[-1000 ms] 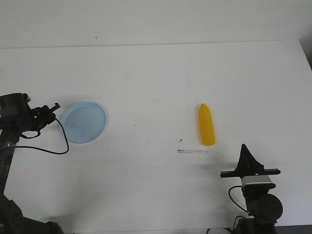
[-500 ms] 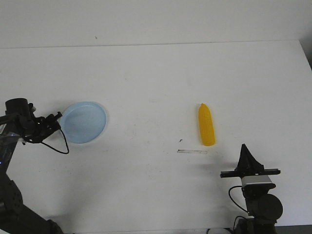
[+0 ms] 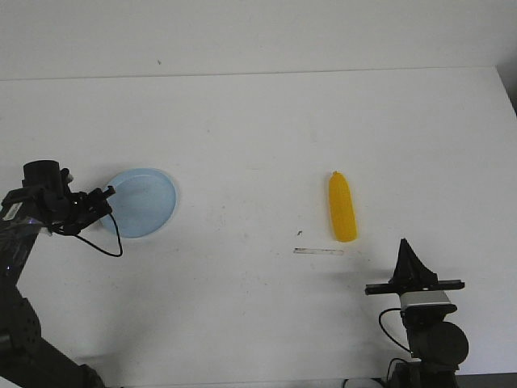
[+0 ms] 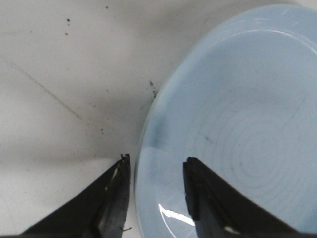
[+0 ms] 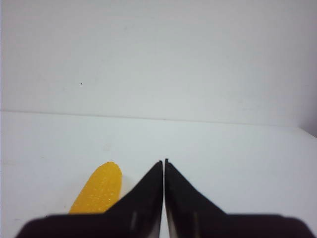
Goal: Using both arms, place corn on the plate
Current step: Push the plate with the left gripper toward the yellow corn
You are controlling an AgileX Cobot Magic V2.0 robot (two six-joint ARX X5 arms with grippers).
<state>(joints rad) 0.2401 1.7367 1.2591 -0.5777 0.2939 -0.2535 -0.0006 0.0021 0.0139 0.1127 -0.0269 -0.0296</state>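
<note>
Left tool (image 4: 154, 168) sits open, straddling the plate (image 3: 141, 202) rim at its near-left edge. Right tool (image 5: 164, 171) is pinched closed (empty), corn (image 3: 342, 208) lying on the table (image 3: 258, 121) just ahead-left.

The white table (image 3: 258, 137) carries the plate (image 3: 145, 202), corn (image 3: 342, 208) and a thin strip (image 3: 318, 251).

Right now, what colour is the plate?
Pale blue; the plate shows best in the left wrist view.

Plate (image 4: 247, 124): pale blue plastic, smooth w/ glossy sheen (faint concentric rings). Corn (image 3: 342, 208): yellow plastic, pebbled. Table (image 3: 258, 137): matt white, specked.
</note>
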